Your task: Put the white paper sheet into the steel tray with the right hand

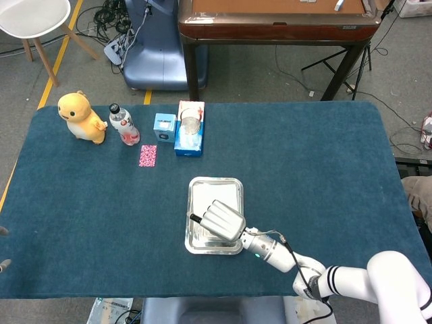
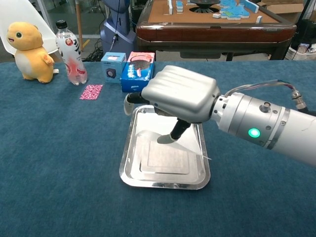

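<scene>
- One steel tray (image 1: 194, 233) lies on the blue table cloth (image 1: 81, 223), and it serves here as the landmark for everything else.
- One white paper sheet (image 2: 165, 159) is in the tray: in the chest view most of it lies on the tray floor, while its near-right edge rides up toward the tray's right rim.
- Two hands are visible; the right hand (image 1: 223, 221) hangs over the tray with its back upward, its arm reaching in from the tray's near-right side.
- In the chest view one dark fingertip (image 2: 168, 138) points down to the upper part of the sheet; whether the hand pinches the paper or only touches it I cannot tell, since the white shell hides the other fingers.
- The left hand shows only its fingertips, at the left edge of the head view.
- Beyond the tray, toward the far-left, one pink patterned card (image 1: 148, 155) lies flat on the cloth.
- Farther back than the card stand two boxes side by side: one small light-blue box (image 1: 164, 127) and, just right of it, one larger blue box with a red-and-white end (image 1: 190, 128).
- Left of the boxes stands one clear bottle with a red label (image 1: 124, 125), upright.
- Farthest left from the tray sits one yellow plush toy (image 1: 81, 117).
- Behind the cloth, straight back from the tray, stands one brown wooden table (image 1: 277, 20).
</scene>
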Tool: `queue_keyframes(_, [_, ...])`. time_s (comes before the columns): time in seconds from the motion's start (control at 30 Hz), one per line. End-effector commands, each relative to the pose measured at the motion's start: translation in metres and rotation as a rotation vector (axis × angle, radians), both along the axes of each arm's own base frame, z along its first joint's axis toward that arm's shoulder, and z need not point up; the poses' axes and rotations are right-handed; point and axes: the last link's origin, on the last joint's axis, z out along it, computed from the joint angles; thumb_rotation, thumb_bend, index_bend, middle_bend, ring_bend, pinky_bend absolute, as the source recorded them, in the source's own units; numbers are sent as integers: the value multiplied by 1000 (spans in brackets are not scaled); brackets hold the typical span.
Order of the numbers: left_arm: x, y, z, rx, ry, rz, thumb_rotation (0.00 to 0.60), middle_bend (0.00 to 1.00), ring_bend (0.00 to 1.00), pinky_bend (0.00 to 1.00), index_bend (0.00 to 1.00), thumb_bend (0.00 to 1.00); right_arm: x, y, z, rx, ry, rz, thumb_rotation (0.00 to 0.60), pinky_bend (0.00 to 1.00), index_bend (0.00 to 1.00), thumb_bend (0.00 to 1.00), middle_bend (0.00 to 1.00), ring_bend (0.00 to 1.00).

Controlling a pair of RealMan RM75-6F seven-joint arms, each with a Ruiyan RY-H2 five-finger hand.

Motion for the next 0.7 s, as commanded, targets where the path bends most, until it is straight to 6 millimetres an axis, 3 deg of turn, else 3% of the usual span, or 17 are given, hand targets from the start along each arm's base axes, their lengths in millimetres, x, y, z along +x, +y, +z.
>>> queue_keyframes(0.03, [0,0,-1,0,2,0,600,356,294,430,398,74,1,0,2,1,-7,-4,600,1000,293,0,1000,1000])
queue_keyframes(0.33, [0,-1,-3,-4,3,1,600,356,294,429,398,74,9,7,10,53,-76,-44,600,1000,286,0,1000,1000])
queue_keyframes(0.53, [-1,-1,-5,-9,4,3,600,356,294,430,398,74,4,4,23,-43,-60,-20,600,1000,286,0,1000,1000])
queue_keyframes(0.7, [-1,0,-5,-18,1,2,600,356,294,430,398,74,-16,2,45,-166,-28,-67,600,1000,426,0,1000,994])
